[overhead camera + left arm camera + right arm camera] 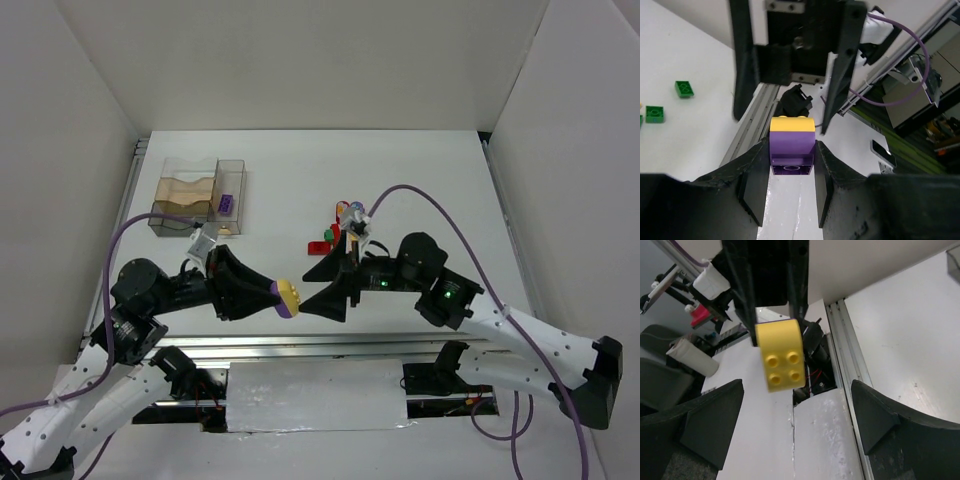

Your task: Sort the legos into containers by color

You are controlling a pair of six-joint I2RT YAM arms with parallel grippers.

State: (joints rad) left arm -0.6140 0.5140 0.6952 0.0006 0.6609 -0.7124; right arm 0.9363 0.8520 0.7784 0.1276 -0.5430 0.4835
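My left gripper [279,297] is shut on a purple brick [792,152] with a yellow brick [792,124] stuck on its far end; it holds the pair in the air over the table's near edge. My right gripper [318,287] is open, its fingers spread on either side of the yellow brick [781,356] without touching it. The clear divided container [172,172] stands at the back left with one purple brick [227,204] in its narrow compartment. A pile of red, green and other legos [340,228] lies at mid-table behind the right gripper.
Two green bricks [684,88] [654,114] lie on the table behind and to the right of the held pair. A metal rail [330,345] runs along the near table edge. White walls enclose the table on three sides. A tan wavy shape [185,195] shows in the container's left part.
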